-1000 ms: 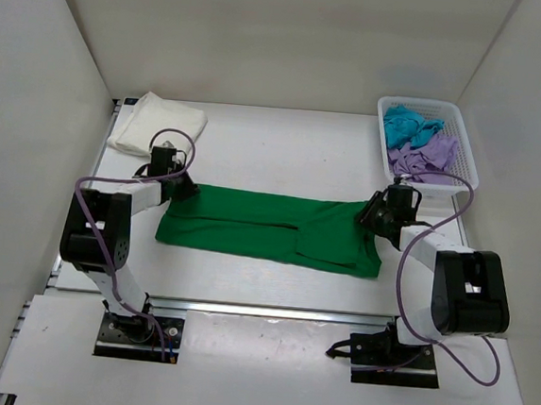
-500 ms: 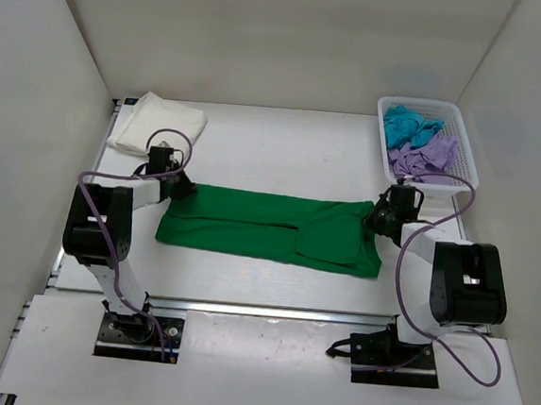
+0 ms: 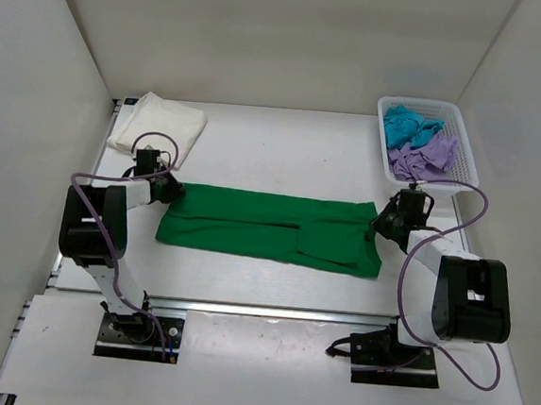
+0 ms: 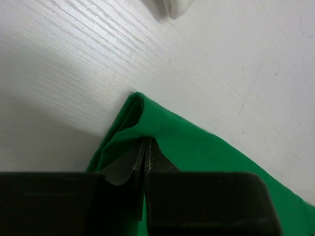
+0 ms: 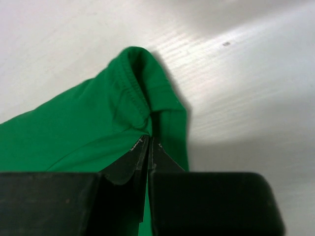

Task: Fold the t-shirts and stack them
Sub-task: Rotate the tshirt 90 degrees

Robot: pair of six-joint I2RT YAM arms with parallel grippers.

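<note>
The bright green t-shirt point(image 3: 268, 226) lies folded into a long band across the middle of the table. My left gripper point(image 3: 169, 192) is shut on its far left corner point(image 4: 142, 118); the cloth bunches between the closed jaws. My right gripper point(image 3: 383, 218) is shut on its far right corner point(image 5: 135, 83). The cream-white t-shirt point(image 3: 158, 123) lies folded at the back left. The teal t-shirt point(image 3: 408, 125) and the lilac t-shirt point(image 3: 424, 157) lie crumpled in the basket.
The white lattice basket point(image 3: 470, 154) stands at the back right against the wall. White walls enclose the table on three sides. A metal rail point(image 3: 261, 309) runs along the near edge of the table.
Both grippers have drawn slightly outward, the left one to the left and the right one to the right; the green shirt's far edge lies much as before. The left one stays shut and the right one has closed on its corners.
</note>
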